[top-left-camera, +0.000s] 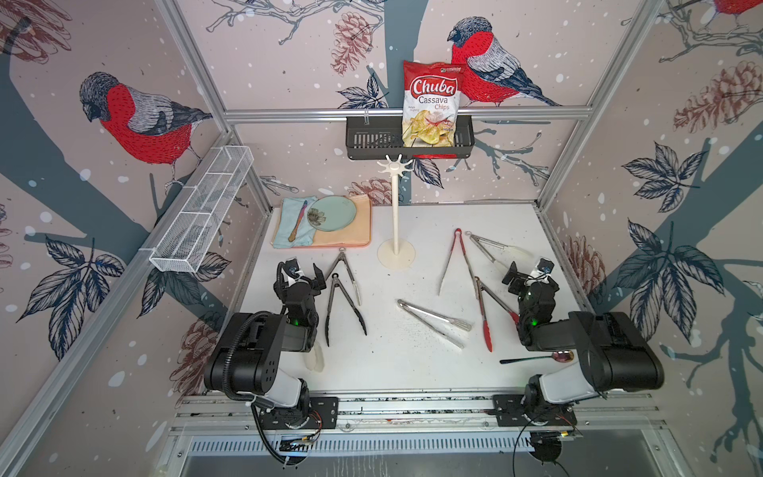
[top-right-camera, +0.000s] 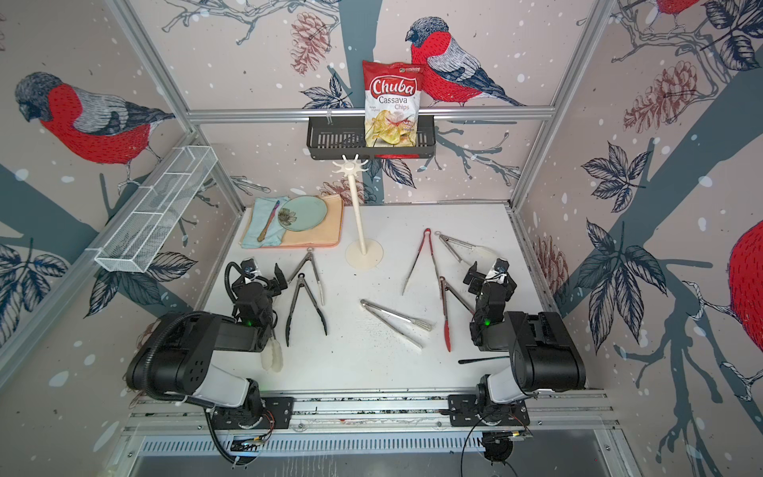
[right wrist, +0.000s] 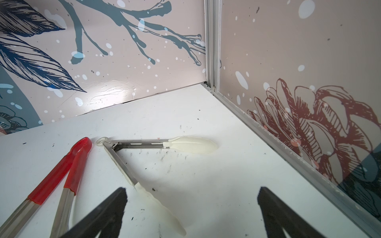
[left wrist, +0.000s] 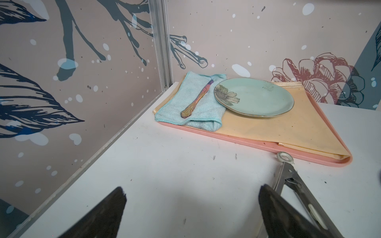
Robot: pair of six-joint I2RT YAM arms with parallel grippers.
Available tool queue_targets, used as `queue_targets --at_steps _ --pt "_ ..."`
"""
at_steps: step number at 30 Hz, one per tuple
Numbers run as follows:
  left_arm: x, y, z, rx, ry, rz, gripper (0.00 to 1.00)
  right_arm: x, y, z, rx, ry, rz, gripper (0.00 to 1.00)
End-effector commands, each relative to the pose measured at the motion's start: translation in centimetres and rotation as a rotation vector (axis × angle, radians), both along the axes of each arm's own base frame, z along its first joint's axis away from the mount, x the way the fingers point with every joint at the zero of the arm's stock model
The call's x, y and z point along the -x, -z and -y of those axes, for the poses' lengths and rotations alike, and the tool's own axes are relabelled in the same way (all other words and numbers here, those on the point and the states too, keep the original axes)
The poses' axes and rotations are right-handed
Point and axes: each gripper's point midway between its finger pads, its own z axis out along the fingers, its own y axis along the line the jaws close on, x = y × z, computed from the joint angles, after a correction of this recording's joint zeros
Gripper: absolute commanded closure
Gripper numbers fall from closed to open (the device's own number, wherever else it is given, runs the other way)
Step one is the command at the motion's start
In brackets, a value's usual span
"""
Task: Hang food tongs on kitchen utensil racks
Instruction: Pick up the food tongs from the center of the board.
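Seven food tongs (top-left-camera: 433, 315) lie scattered flat on the white table (top-left-camera: 404, 371) in both top views, none yet hung on the cream utensil rack (top-left-camera: 395, 206). The rack stands upright at centre frame, below a black basket (top-left-camera: 371, 140) holding a bag of cassava chips (top-left-camera: 431, 103). The left gripper (top-left-camera: 303, 278), left of centre, has its jaws spread wide with nothing between them. It sits just beside a black-tipped pair (top-left-camera: 335, 283) and a smaller white-tipped pair (top-left-camera: 343, 257), whose ring end (left wrist: 278, 156) lies near a pink tray (left wrist: 309, 155) in the left wrist view. The right gripper (top-left-camera: 531, 280), at right of centre, is likewise spread and empty. Near it are a red-handled pair (top-left-camera: 457, 241), a second white-tipped pair (right wrist: 140, 144) and a red-tipped pair (top-left-camera: 487, 334). A pale-tipped pair (top-right-camera: 272, 355) shows partly under the left arm. A dark-handled spoon (top-left-camera: 563, 356) lies at lower right, beside the right arm.
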Motion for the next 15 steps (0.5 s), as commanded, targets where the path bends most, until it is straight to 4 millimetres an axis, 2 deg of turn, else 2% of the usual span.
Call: queue_targets --at_steps 1,5,8,11,15 --pt "-0.1 -0.8 -0.2 0.005 -0.014 0.037 0.01 -0.1 -0.8 0.2 -0.004 0.010 0.034 0.00" --pt "-0.2 -1.0 0.0 0.002 -0.001 0.041 0.01 -0.6 -2.0 -0.1 0.025 0.013 0.028 0.00" --pt "-1.1 -3.2 1.3 -0.068 0.018 0.038 0.02 -1.4 -3.4 -0.9 0.009 0.000 -0.060 0.00" --pt "-2.0 -4.7 1.5 -0.040 -0.030 -0.066 0.03 -0.7 -5.5 -1.4 -0.016 -0.021 -0.056 0.00" --pt "-0.7 -7.7 2.2 0.087 -0.022 -0.065 0.03 0.2 -7.3 -2.9 -0.058 -0.088 -0.087 0.00"
